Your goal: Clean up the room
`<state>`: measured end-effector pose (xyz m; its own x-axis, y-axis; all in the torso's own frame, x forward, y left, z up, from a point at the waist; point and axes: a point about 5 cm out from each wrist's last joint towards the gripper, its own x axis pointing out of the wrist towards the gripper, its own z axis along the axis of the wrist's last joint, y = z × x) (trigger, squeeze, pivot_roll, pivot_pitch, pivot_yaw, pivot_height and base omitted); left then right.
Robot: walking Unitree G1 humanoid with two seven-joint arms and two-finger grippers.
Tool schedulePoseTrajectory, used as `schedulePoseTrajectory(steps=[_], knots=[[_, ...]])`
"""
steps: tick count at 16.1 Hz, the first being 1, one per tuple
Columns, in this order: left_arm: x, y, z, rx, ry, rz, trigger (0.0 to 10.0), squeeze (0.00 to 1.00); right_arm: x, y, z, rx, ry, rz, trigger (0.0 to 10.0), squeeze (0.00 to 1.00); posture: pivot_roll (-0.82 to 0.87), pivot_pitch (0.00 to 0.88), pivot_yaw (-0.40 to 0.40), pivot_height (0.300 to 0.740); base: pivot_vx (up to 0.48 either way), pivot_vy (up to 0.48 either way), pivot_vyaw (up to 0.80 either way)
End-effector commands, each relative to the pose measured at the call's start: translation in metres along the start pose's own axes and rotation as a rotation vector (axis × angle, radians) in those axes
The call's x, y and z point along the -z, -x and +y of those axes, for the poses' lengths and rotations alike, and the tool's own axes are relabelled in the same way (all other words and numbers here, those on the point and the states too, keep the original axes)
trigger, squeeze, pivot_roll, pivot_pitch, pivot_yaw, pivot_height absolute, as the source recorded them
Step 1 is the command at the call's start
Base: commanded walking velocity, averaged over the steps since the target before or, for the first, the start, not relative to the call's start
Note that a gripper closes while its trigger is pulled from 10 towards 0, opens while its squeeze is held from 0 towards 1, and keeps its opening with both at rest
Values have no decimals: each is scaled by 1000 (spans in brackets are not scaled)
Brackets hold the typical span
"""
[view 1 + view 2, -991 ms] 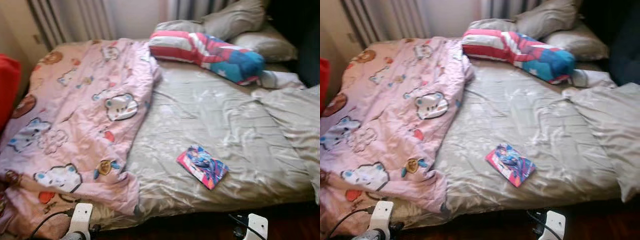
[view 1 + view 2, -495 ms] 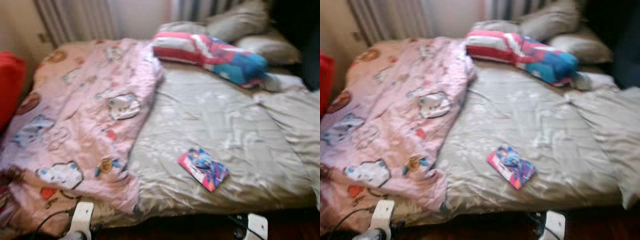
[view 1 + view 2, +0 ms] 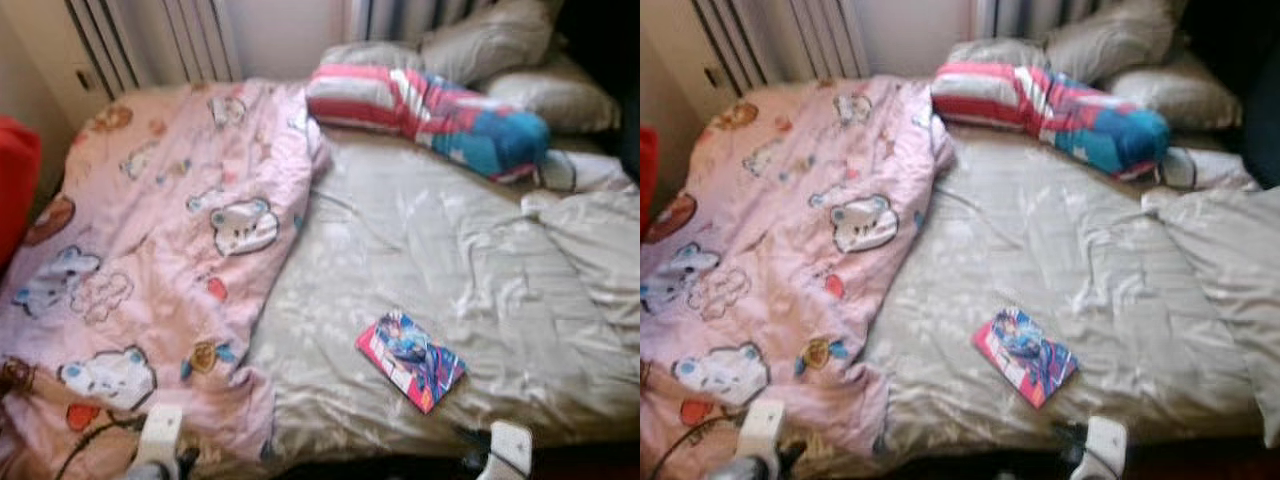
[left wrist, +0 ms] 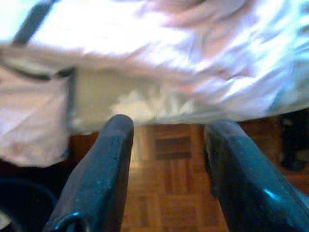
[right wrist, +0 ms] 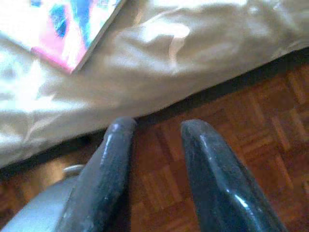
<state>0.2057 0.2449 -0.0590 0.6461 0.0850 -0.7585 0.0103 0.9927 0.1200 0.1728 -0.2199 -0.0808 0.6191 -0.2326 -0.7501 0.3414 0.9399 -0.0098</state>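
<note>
Both the left gripper (image 4: 166, 169) and right gripper (image 5: 154, 159) hang empty, fingers parted, over the parquet floor (image 5: 251, 145). The glossy pink-and-blue book (image 3: 410, 358) lies untouched on the rumpled beige bed sheet (image 3: 420, 250); tidying looks barely begun
</note>
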Motion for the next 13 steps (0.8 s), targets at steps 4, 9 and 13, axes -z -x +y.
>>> schedulePoseTrajectory(steps=[4, 9, 13], knots=[[10, 3, 5, -14, 6, 33, 10000, 0, -12, -2, 4, -10, 2, -57, 10000, 0, -59, 126, 7, 740, 0, 0, 0], [-4, 1, -10, -16, 51, -115, 10000, 0, -46, -4, 12, -47, 44, -238, 10000, 0, -49, 131, 2, 740, 0, 0, 0], [-50, 3, -31, 35, 34, -426, 10000, 0, -78, 4, 20, -93, 79, -489, 10000, 0, -52, 124, 6, 740, 0, 0, 0]])
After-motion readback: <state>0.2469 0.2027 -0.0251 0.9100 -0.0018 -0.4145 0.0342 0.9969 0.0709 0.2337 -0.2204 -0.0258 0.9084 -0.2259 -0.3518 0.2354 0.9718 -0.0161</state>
